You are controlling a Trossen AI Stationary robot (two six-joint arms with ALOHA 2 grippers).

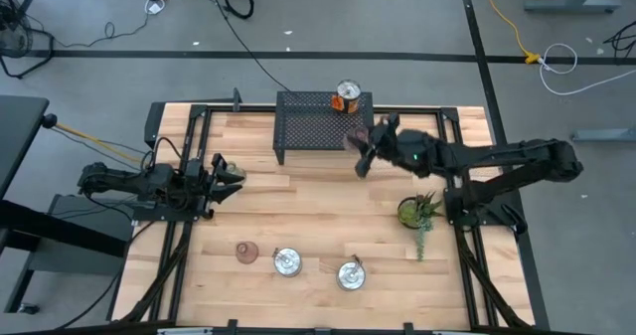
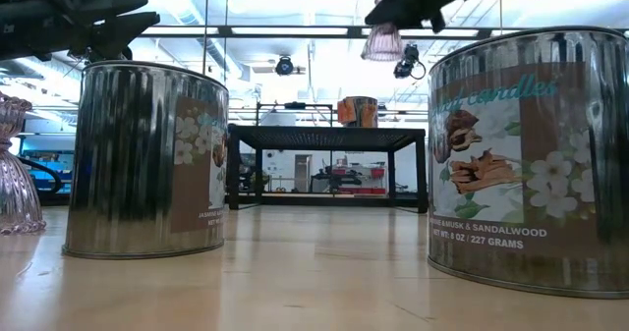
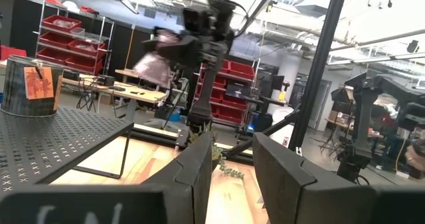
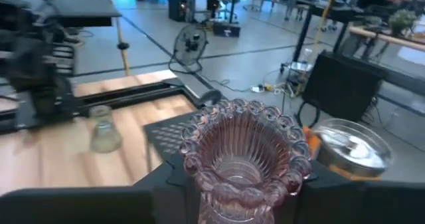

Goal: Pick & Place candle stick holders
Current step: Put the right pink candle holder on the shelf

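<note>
A pinkish-brown candle stick holder (image 4: 244,159), ribbed glass with a scalloped rim, sits between the fingers of the right gripper (image 1: 364,148), which is closed on its stem and carries it in the air beside the front edge of the black perforated rack (image 1: 298,126). A tin with an orange label (image 1: 347,96) stands on the rack beyond and to one side of the held piece. A pale green holder (image 4: 103,133) stands on the table below the left gripper (image 1: 231,174), well apart from the right gripper across the wooden table (image 1: 318,216); the left fingers, which stand only narrowly apart, are empty. A second pinkish-brown holder (image 1: 244,251) stands on the table far from both grippers, beside two silvery tins (image 1: 288,263), with a potted plant (image 1: 417,212) below the right arm.

Risks, as judged: the ribbed glass may slip or tilt in a narrow stem grip; a low approach could knock the base on the rack's edge; setting down close to the labelled tin could topple either.

Pose: the right arm reaches inward, long and nearly level, wrist raised above rack height. The left arm is folded low at its own table edge.
</note>
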